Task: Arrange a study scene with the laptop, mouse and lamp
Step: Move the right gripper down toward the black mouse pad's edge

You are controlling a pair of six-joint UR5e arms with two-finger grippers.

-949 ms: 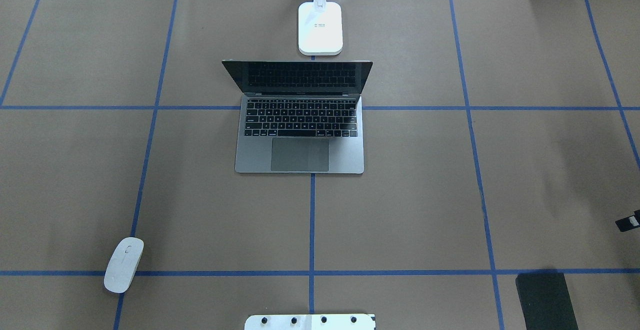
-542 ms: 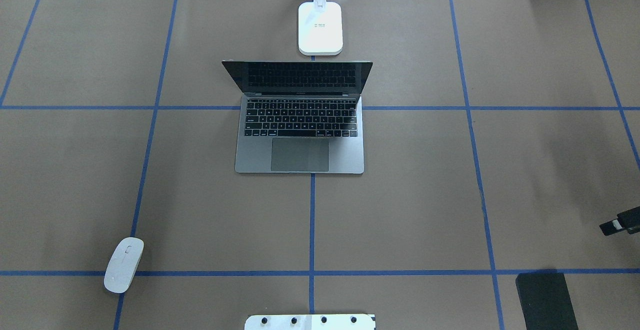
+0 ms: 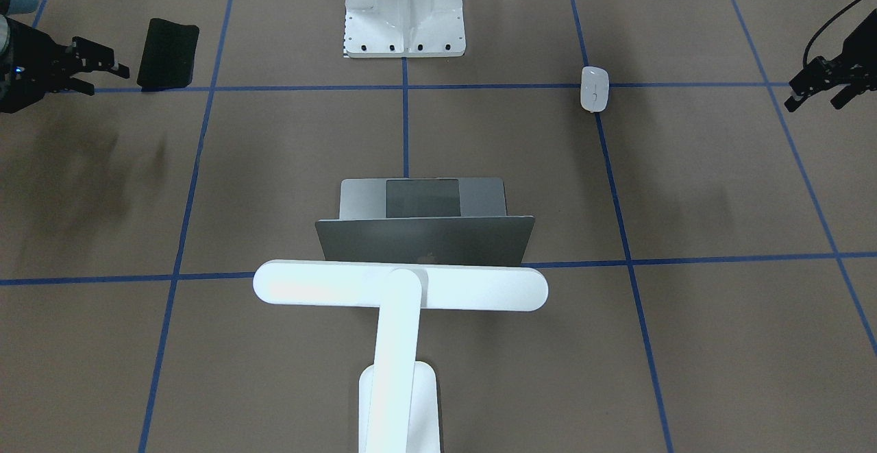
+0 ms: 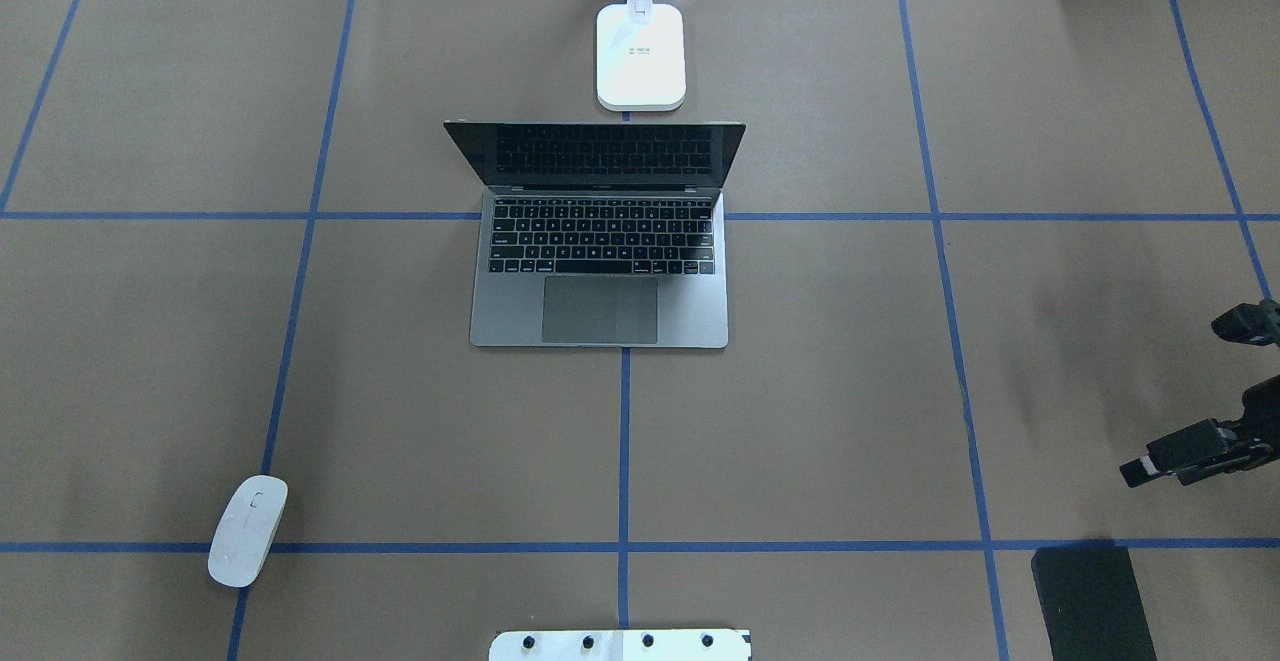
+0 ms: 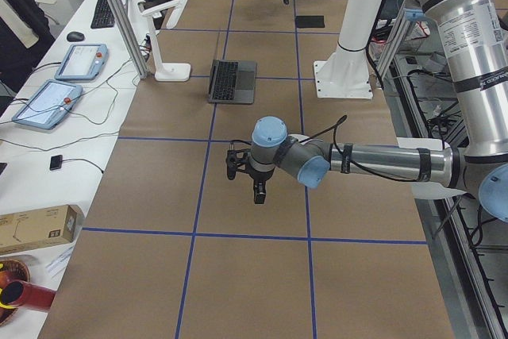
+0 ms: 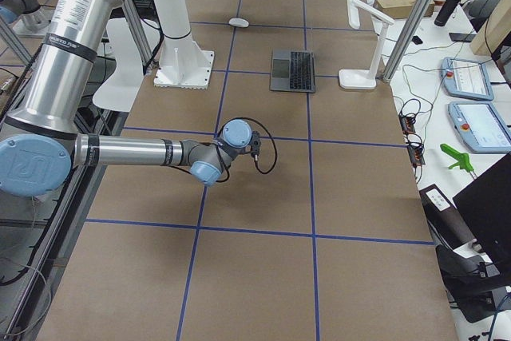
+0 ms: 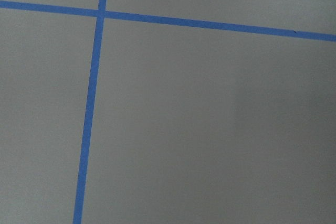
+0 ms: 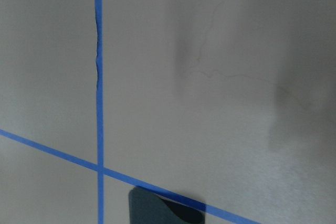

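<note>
My left hand [image 3: 813,99] hangs empty, spread wide; the small glossy white oval mouse [image 3: 594,88] lies well inboard of it. I judge its slick shell could squirt from a skewed pinch. My right hand [image 3: 103,77], also spread, hovers beside a thin black mat [image 3: 168,52]. Bare surface [image 4: 800,421] surrounds both.

Silver left arm [image 5: 381,163] and right arm [image 6: 128,152] stretch outward, level; black left gripper [image 3: 810,105] and right gripper [image 3: 108,79] point down, jaws apart.
</note>
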